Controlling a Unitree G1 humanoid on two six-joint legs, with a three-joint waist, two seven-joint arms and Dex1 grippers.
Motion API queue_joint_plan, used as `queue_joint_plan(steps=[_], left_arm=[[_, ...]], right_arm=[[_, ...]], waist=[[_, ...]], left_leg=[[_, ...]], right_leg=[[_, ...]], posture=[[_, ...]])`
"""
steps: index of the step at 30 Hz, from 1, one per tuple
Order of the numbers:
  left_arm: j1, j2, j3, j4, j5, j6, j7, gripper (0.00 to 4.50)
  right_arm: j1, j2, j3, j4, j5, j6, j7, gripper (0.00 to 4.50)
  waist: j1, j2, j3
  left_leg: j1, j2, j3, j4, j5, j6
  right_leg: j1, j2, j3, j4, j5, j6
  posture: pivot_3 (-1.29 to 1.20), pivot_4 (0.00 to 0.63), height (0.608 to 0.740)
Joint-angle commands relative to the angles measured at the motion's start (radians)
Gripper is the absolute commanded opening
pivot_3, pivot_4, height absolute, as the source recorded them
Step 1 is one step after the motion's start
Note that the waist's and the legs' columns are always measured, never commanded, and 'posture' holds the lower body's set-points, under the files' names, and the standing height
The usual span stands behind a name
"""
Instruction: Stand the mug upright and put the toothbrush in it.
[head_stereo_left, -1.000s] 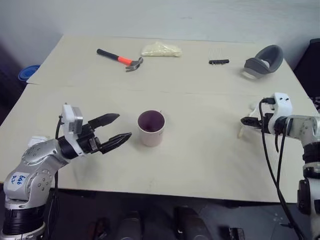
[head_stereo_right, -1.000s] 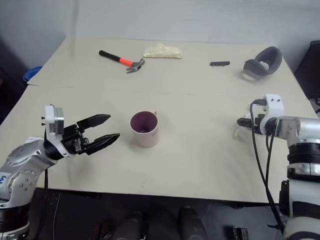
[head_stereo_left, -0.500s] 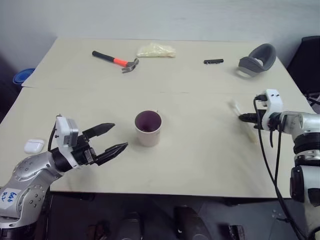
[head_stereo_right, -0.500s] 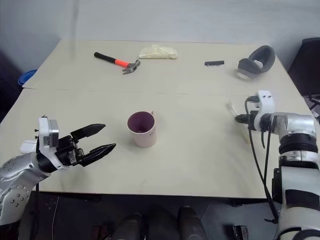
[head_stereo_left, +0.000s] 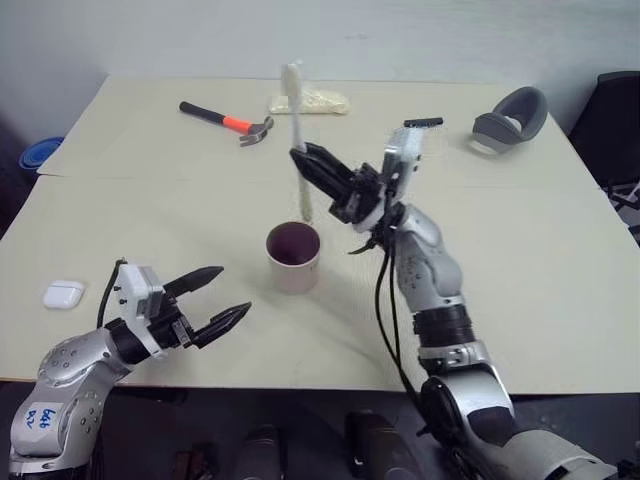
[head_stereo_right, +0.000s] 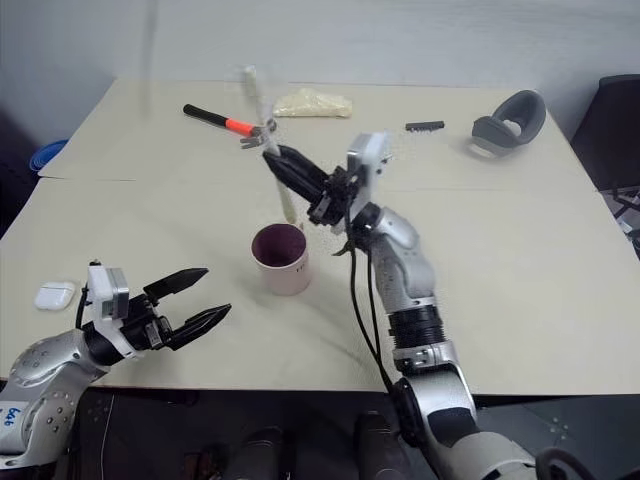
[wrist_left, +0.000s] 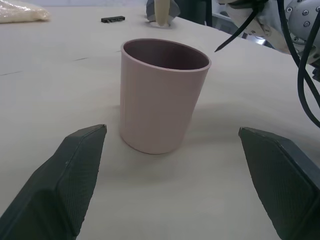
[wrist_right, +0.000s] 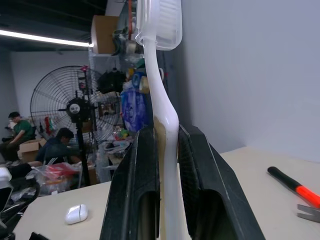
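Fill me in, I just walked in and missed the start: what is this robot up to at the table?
The right gripper is clamped on the toothbrush, holding it upright, bristle head up, with its lower end just above the mug. The mug stands upright on the table, mouth up, with nothing in it yet. The left gripper hangs open beside the mug, not touching it.

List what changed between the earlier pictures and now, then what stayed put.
The right gripper closed on the slim white toothbrush, lifted it from the table's right side and swung it over the pale pink mug, bristles up. The left gripper sank slightly and stays open. The mug, still upright, and the red-handled hammer kept their places.
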Motion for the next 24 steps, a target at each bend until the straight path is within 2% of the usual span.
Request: queue_joint_plan(steps=[1,4,6,7,10,14,17,18,21,24], left_arm=[[0.007,0.001,0.025,-0.020,0.000,-0.023,0.008,4.50],[0.018,0.002,0.038,-0.018,0.005,-0.031,0.010,4.50],[0.028,0.008,0.053,-0.018,-0.005,-0.028,0.006,4.50],[0.031,0.011,0.058,-0.017,-0.005,-0.030,0.004,4.50],[0.041,0.022,0.070,-0.005,0.019,-0.051,0.000,4.50],[0.054,0.045,0.075,0.016,0.082,-0.088,0.000,4.50],[0.099,0.087,0.094,0.062,0.164,-0.147,-0.020,4.50],[0.112,0.096,0.099,0.073,0.173,-0.156,-0.030,4.50],[0.149,0.108,0.119,0.101,0.193,-0.206,-0.054,4.50],[0.177,0.104,0.125,0.111,0.212,-0.237,-0.060,4.50]], right_arm=[[0.022,0.016,0.022,-0.012,0.002,-0.056,0.043,0.24],[0.045,0.004,0.034,-0.014,-0.007,-0.075,0.067,1.15],[0.077,-0.052,0.038,-0.063,-0.020,-0.081,0.093,1.77],[0.089,-0.073,0.040,-0.082,-0.022,-0.080,0.101,2.23],[0.137,-0.166,0.031,-0.135,-0.007,-0.043,0.138,3.15],[0.237,-0.338,0.015,-0.159,-0.051,-0.105,0.223,4.43],[0.408,-0.543,-0.029,-0.160,-0.076,-0.203,0.372,4.49],[0.441,-0.581,-0.036,-0.156,-0.076,-0.224,0.394,4.49],[0.535,-0.663,-0.086,-0.107,-0.073,-0.288,0.422,4.49],[0.589,-0.692,-0.129,-0.053,-0.091,-0.343,0.397,4.49]], waist=[[-0.001,0.000,0.000],[-0.003,0.000,0.000],[-0.004,0.000,0.000],[-0.003,0.000,0.000],[0.000,0.000,0.000],[0.005,0.000,0.000],[0.011,0.000,0.000],[0.015,0.000,0.000],[0.003,0.000,0.000],[0.001,0.000,0.000]], left_leg=[[0.000,0.000,0.000,0.000,0.000,0.000],[0.000,0.000,0.000,0.000,0.000,0.000],[0.000,0.000,0.000,0.000,0.000,0.000],[0.000,0.001,0.000,0.000,0.000,0.000],[0.000,0.000,0.000,0.000,-0.001,0.001],[0.001,-0.001,-0.001,0.000,-0.004,0.006],[0.001,-0.001,-0.001,0.000,-0.004,0.007],[0.001,-0.001,-0.001,-0.001,-0.005,0.008],[0.002,-0.001,0.004,-0.001,-0.006,0.010],[0.006,-0.001,0.003,-0.001,-0.006,0.011]], right_leg=[[0.000,-0.001,-0.002,0.000,0.000,0.000],[0.000,-0.001,-0.003,0.000,0.000,0.000],[0.000,-0.001,-0.002,0.000,0.000,0.000],[0.000,-0.001,-0.003,0.000,0.000,-0.001],[0.000,-0.001,-0.003,-0.001,0.000,-0.001],[0.001,-0.002,-0.003,-0.005,0.000,-0.001],[0.002,-0.002,-0.003,-0.007,0.000,-0.001],[0.003,-0.002,-0.003,-0.010,-0.001,-0.001],[0.003,-0.003,-0.002,-0.011,0.000,0.000],[0.006,-0.003,-0.002,-0.009,0.000,0.000]], posture=[[0.00,0.150,0.740],[0.00,0.150,0.740],[0.00,0.150,0.740],[0.00,0.150,0.740],[0.00,0.150,0.740],[0.00,0.150,0.740],[0.00,0.150,0.740],[0.00,0.150,0.740],[0.00,0.150,0.740],[0.00,0.150,0.740]])
